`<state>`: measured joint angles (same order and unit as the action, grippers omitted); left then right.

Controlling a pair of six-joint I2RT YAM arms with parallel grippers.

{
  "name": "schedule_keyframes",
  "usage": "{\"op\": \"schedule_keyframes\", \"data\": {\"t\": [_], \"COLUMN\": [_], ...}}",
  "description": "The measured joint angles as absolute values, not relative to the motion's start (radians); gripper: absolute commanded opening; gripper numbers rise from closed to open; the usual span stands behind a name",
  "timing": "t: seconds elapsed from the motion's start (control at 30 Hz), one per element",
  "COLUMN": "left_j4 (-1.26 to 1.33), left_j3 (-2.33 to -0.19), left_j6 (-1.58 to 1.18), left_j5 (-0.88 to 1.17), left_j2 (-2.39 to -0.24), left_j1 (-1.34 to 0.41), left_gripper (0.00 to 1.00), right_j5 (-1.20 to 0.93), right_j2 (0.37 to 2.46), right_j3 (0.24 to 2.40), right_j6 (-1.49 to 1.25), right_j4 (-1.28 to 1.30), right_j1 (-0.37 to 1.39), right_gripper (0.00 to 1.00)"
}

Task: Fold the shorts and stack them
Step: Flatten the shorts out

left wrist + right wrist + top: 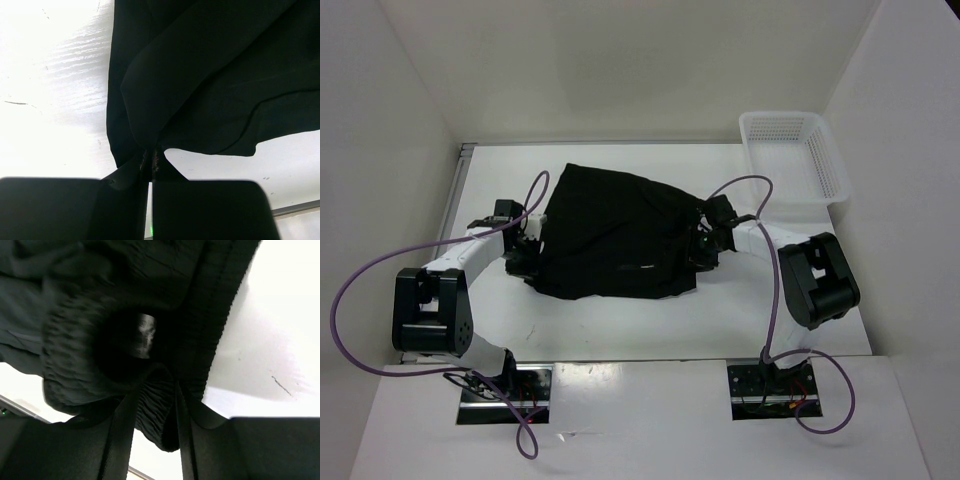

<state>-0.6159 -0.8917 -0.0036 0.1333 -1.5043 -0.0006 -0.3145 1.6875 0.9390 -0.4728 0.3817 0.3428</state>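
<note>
- The left hand (151, 165) is seen pressed together on the shorts (610, 235). A fold of black cloth is pinched between its fingertips at the garment's left edge.
- The right hand (155, 407) is part open around the gathered elastic waistband at the garment's right edge. A bunch of the waistband lies between its two fingers.
- The shorts are laid across the middle of the white desk (620, 325), between the two hands. The far edge is narrower than the near one.
- In the left wrist view the cloth is puckered tightly at the grip. A curved hem is shown to the right of it, with bare desk beyond.
- In the right wrist view the ribbed waistband is curled into a loop just past the fingers.
- A small white logo mark (642, 266) is found close to the near edge of the shorts.
- A white mesh basket (832, 170) is set at the far right corner of the desk, well apart from the shorts.
- A purple cable (360, 290) is looped out from the left arm.
</note>
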Motion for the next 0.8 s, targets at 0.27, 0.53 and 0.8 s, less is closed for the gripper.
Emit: {"op": "schedule_keyframes", "data": {"t": [0.27,0.53,0.8], "left_j4": [-0.613,-0.610,-0.610], "left_j3": [-0.892,-0.880,-0.879], "left_j6": [-0.004,-0.004,-0.004], "left_j5": [0.135,0.136,0.143], "left_j2": [-1.504,-1.503,-1.503], "left_j1": [-0.001,-0.001,-0.001], "left_gripper": [0.04,0.01,0.00], "right_j5": [-0.345,-0.391,-0.433], "right_j2": [1.697,1.719,1.743], "right_j3": [0.928,0.925,0.929], "right_j6": [-0.463,-0.478,-0.477], "right_j4": [0.391,0.390,0.420], "right_j1": [0.347,0.349,0.350], "right_gripper": [0.46,0.17,0.00]}}
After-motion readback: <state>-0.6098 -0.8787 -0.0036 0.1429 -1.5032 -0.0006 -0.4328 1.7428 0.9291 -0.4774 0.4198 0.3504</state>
